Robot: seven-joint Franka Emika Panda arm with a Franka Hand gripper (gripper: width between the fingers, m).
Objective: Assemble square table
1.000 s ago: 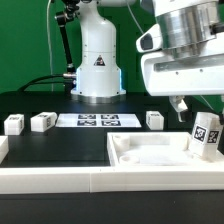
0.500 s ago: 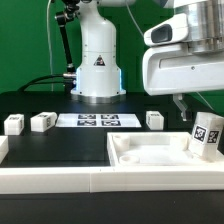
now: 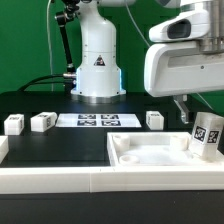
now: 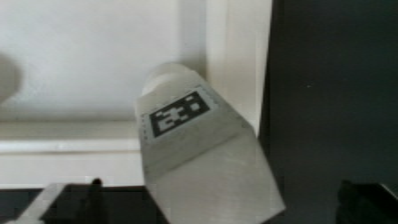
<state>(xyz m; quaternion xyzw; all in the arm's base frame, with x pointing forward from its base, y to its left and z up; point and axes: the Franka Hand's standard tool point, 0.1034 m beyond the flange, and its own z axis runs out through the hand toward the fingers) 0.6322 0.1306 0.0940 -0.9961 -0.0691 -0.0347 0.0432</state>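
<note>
Tool point(image 3: 188, 108) in exterior view wide open, empty, just above tilted tagged leg point(image 3: 205, 135) at white square slab's point(image 3: 140, 158) edge on the exterior view's right; three loose legs point(image 3: 42, 122) near marker board point(image 3: 95, 120) on black surface point(image 3: 60, 148). Wrist view: tagged leg point(image 4: 187, 120) between spread fingers point(image 4: 80, 195), clear of both.

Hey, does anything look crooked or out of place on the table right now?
One leg, standing in the tabletop's corner at the exterior view's right, looks tilted rather than upright. Nothing else stands out.
</note>
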